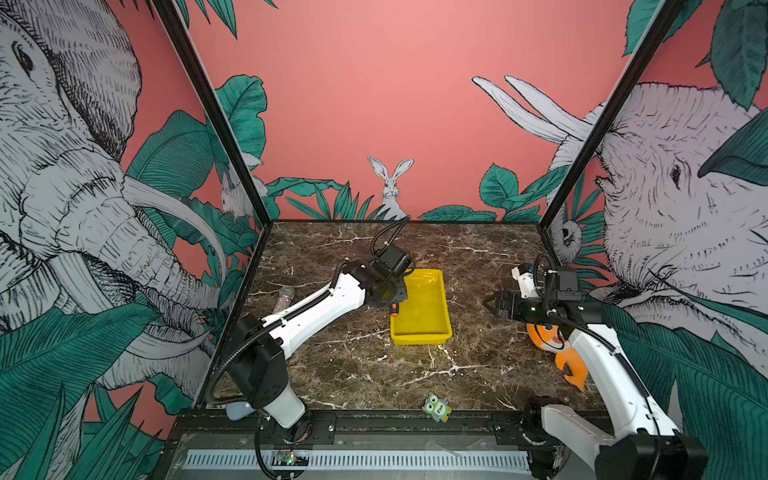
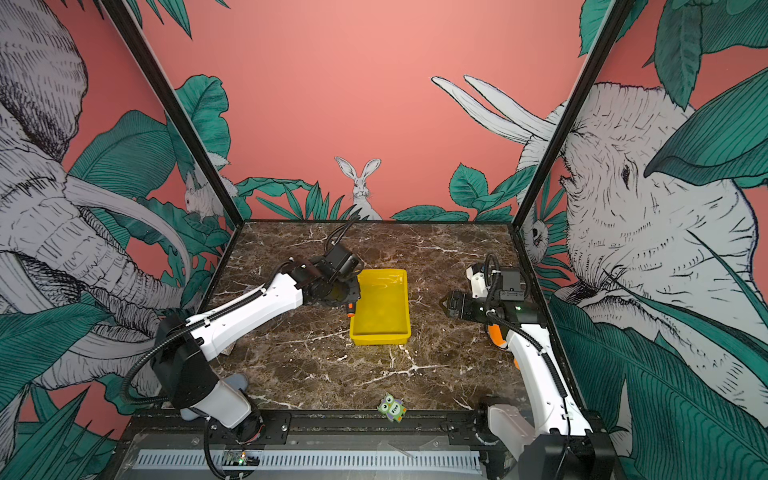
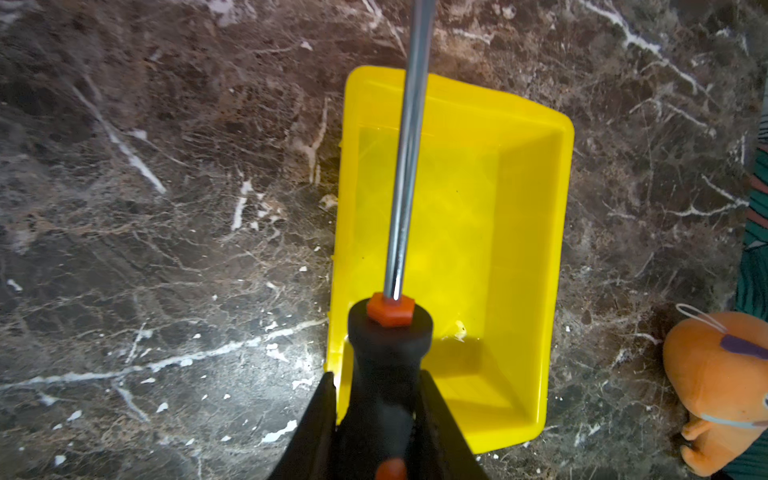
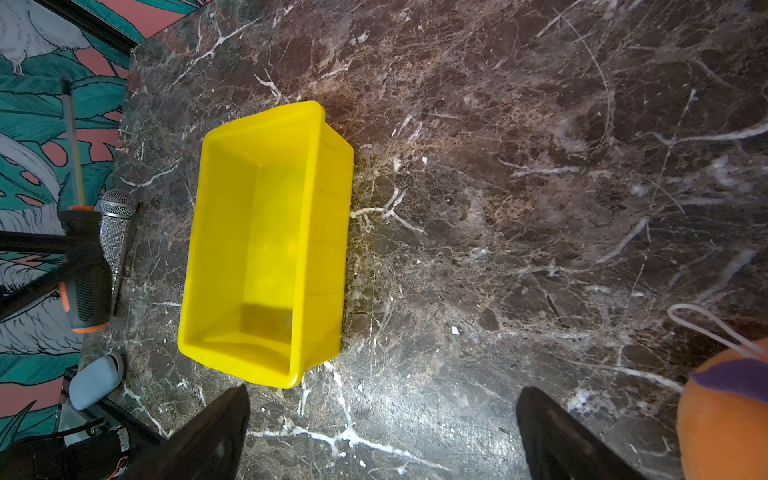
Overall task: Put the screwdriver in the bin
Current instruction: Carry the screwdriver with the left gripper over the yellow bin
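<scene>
Screwdriver [image 3: 386, 353] is up in the air, not yet delivered. The marble bench [image 1: 478, 257] carries the yellow bin [image 1: 419, 338] near its middle. The bin is empty, and its long side runs from the front edge toward the back wall.

My right hand [image 4: 384, 392] waits on the right, well apart from the bin, with jaws spread wide and nothing between them. I think it is parked there to leave the way free.

My left hand [image 3: 377, 386] is clamped on the black handle, the thick part, which I judge gives the surest grip. It holds the tool above the bin's left long wall. Whether the handle is over the rim or already inside its line, I cannot tell for sure from these views.

The long axis lies almost along the bin's long side. The thin shaft points toward the back wall and the orange butt toward the front edge. Held this way, I believe, the tool will go down without catching the walls.
</scene>
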Robot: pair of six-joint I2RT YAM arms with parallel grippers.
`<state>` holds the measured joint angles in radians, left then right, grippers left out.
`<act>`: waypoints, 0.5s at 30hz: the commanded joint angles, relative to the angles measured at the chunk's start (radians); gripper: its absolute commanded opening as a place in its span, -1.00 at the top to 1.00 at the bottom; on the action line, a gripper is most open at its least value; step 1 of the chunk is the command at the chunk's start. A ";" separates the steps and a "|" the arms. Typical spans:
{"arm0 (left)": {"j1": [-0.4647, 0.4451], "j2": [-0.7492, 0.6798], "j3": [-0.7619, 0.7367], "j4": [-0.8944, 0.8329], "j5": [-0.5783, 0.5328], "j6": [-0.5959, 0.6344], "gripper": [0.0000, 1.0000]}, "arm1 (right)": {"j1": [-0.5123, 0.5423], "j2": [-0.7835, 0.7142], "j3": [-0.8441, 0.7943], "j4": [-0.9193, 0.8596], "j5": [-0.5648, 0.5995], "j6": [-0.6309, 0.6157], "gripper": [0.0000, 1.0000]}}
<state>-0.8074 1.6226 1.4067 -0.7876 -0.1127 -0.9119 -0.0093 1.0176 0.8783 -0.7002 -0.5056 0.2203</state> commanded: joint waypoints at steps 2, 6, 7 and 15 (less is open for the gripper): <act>-0.031 0.053 0.057 0.005 0.040 0.037 1.00 | -0.004 -0.030 0.021 -0.016 -0.003 0.017 -0.99; -0.044 0.083 0.070 0.014 0.053 0.055 1.00 | -0.003 -0.028 0.025 -0.026 -0.009 0.027 -0.99; -0.045 0.089 0.069 0.018 0.056 0.061 1.00 | -0.003 -0.031 0.027 -0.032 -0.010 0.029 -0.99; -0.046 0.148 0.090 0.027 0.094 0.095 1.00 | -0.003 -0.084 0.018 -0.084 0.021 0.028 -0.99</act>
<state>-0.8501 1.7599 1.4651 -0.7712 -0.0353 -0.8402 -0.0093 0.9607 0.8783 -0.7517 -0.5030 0.2443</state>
